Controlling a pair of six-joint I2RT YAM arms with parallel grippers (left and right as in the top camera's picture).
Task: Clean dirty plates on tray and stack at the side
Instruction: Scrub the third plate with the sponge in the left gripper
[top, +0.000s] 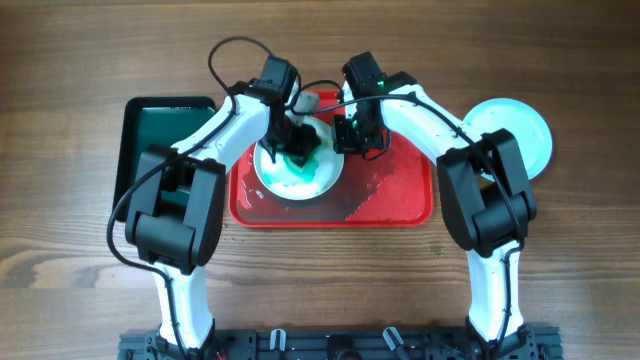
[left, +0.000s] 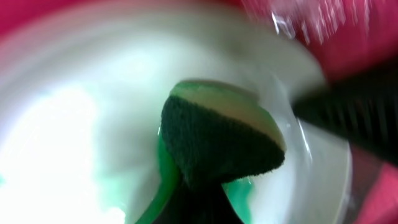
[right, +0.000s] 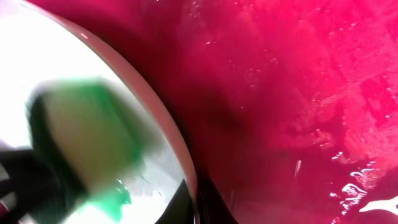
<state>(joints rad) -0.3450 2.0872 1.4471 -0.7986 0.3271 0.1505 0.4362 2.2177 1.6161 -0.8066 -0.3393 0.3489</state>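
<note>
Overhead view, items recorded:

1. Tray (top: 400, 205): red, wet-looking, at the middle of the table (top: 80, 60).
2. Plate (top: 300, 182): white, lay in the left half of the tray, with green smears over its middle.
3. Sponge (top: 300, 150): green, rested on the plate's middle.
4. Left gripper (top: 290, 140): stood over the plate, fingers pressed together on the sponge.
5. Right gripper (top: 350, 140): stood at the plate's right edge, over the tray, fingers pressed together.
6. Side plate (top: 525, 130): pale teal and white, on the bare table just right of the tray, partly hidden by the right arm.
7. Green tray (top: 160, 125): dark and smaller, just left of the red tray, partly under the left arm.

Left wrist view, blurred:

- The sponge (left: 217, 140) showed a dark scouring face and a pale yellowish back. It was pinched from below by the left gripper (left: 199, 199) and pressed on the plate (left: 62, 124).
- Green liquid (left: 161, 180) pooled beside the sponge.
- A dark finger of the right gripper (left: 348, 118) lay across the plate's rim, with the tray (left: 373, 37) behind it.

Right wrist view:

- The plate (right: 62, 50) filled the left side and the wet tray (right: 280, 93) the right.
- The sponge (right: 81, 137) was a green blur on the plate.
- The right gripper (right: 193, 202) met the plate's rim at the bottom edge and appeared to pinch it, though blur hid the contact.
</note>
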